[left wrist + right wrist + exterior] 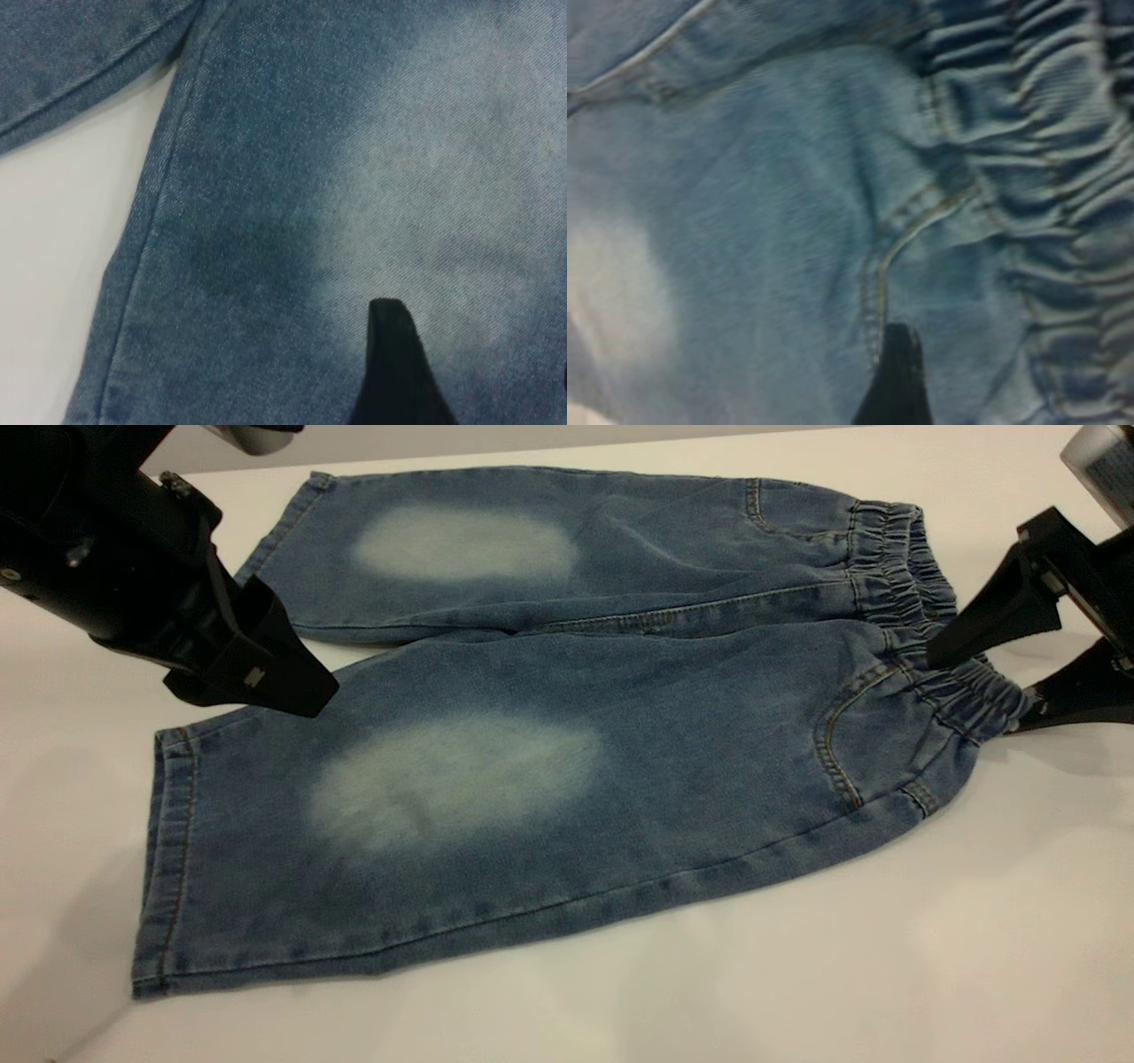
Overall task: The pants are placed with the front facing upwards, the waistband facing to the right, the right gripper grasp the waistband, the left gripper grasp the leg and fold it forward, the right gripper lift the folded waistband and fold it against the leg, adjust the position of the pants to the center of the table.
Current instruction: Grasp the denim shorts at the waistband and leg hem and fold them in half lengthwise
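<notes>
Jaws of the right gripper (979, 691) stand wide apart at the waistband (921, 611), one black finger tip resting on the ruffled band and the other lying low just off the band's near corner, with nothing clamped between them. Those of the left gripper (297, 691) cannot be judged: the exterior view shows one dark wedge hanging at the inner edge of the near leg, close to its cuff, and the left wrist view shows only a single black fingertip (394, 363) over denim beside a pale patch. One pair of pants (549, 779) lies flat on the counter (886, 957), front side up, reaching from near the counter's left edge to near its right edge, with the waistband toward the right edge and the two leg cuffs toward the left edge. Two legs are spread slightly apart at the cuffs, the far one close to the counter's far edge. Two pale faded ovals show, one on each leg front. Two curved front pocket seams in tan stitching sit just below the waistband, one on each side. Seen from the right wrist, one dark fingertip (897, 376) hangs over the pocket seam beside the gathered band.
</notes>
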Robot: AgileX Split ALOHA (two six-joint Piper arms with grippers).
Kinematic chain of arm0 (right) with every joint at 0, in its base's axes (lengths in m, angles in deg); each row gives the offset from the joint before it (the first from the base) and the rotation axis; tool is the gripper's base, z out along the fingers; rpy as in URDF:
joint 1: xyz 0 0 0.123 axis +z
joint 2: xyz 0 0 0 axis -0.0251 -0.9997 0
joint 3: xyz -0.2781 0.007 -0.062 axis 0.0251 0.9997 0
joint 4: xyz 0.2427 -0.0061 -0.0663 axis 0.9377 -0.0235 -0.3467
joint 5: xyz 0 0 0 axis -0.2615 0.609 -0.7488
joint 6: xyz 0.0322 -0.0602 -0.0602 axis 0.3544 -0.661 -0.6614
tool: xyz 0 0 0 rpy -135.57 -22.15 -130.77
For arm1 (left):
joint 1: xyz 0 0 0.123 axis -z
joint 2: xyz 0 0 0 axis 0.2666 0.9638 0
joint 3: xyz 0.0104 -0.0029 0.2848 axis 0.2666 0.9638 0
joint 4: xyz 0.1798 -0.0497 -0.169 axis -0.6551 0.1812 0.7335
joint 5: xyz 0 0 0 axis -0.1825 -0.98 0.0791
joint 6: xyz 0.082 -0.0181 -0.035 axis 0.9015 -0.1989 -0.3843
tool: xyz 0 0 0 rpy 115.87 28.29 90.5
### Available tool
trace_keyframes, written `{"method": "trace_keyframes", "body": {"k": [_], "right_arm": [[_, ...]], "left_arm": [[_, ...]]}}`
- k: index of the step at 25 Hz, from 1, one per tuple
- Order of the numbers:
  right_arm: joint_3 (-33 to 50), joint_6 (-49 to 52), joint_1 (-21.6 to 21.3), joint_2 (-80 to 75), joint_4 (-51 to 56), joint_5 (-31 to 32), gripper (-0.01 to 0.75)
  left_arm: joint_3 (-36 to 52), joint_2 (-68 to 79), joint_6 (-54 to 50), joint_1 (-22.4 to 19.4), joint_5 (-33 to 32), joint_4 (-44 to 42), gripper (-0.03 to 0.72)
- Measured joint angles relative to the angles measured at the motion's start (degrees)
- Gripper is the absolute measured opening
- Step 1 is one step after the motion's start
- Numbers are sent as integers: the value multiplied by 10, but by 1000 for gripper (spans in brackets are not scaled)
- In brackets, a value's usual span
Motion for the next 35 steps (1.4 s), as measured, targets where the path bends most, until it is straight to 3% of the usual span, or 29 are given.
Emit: {"method": "trace_keyframes", "body": {"k": [9,22,26,33,35], "right_arm": [[0,9,1,0,12,-30,518],[0,-14,1,-30,49,0,472],[0,-17,1,-30,47,-7,367],[0,-22,0,-31,50,5,60],[0,-27,0,-31,59,4,39]], "left_arm": [[0,0,0,0,-5,0,414],[0,0,0,0,-10,0,414],[0,0,0,0,-13,0,414],[1,1,0,0,-34,-2,384],[1,1,0,0,-53,-5,377]]}}
